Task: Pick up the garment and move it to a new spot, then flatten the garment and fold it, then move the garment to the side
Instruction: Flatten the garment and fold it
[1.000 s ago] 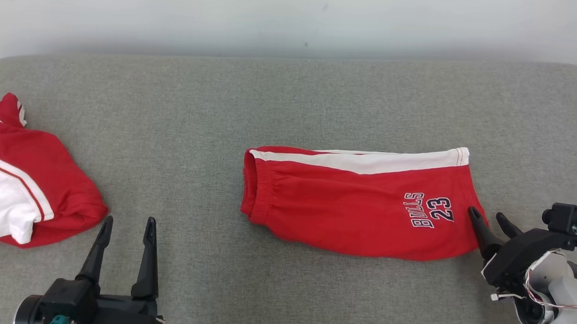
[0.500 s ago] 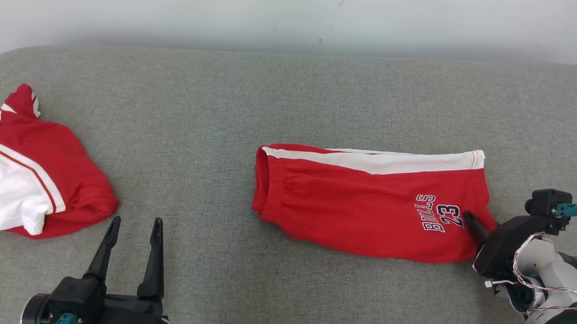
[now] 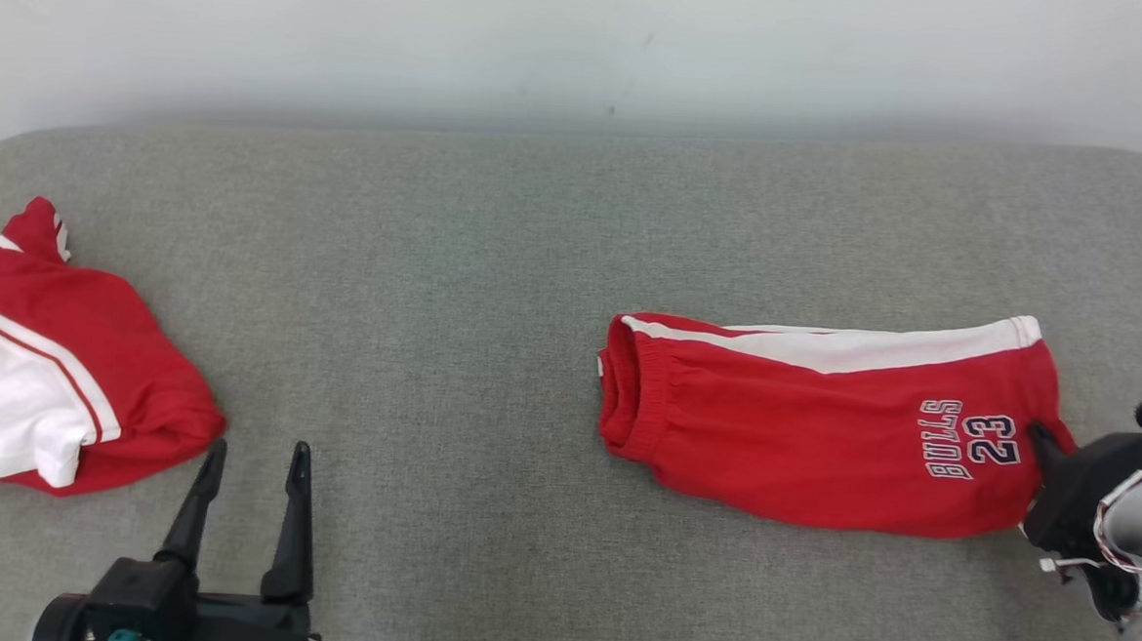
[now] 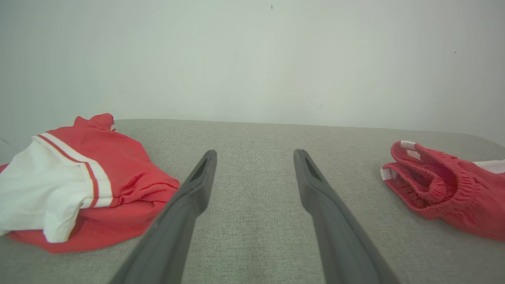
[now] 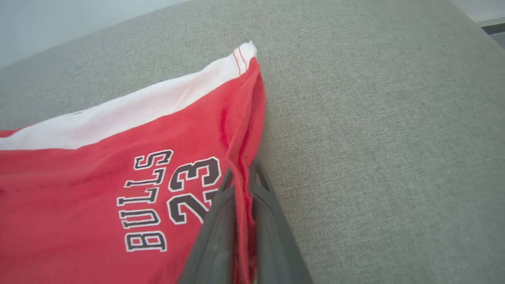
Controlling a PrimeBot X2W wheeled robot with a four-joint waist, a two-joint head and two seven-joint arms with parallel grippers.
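Left end effector (image 3: 259, 446): at the bench's (image 3: 496, 258) near edge, toward its left end. Fingers spread wide, pointing at the far edge, with nothing between them. The left wrist view confirms bare grey cloth in the gap.

Right end effector (image 3: 1042, 435): at the bench's right end, a little in from the near edge. Fingers are closed on the leg hem of the shorts (image 3: 819, 441) - the right wrist view shows a red fold pinched between the two dark fingers (image 5: 215, 236), beside the "BULLS 23" print (image 5: 169, 197).

Shorts: red, lying flat on the bench's right half, lengthwise along it. The waistband (image 3: 626, 382) faces the bench's left end and the held hem its right end. A white stripe (image 3: 853, 350) runs along the side nearer the far edge.

Top (image 3: 70, 363): red and white, bunched in a heap at the bench's left end, well apart from the right end effector only.

Wall (image 3: 586, 38): pale, plain - rising behind the bench's far edge.
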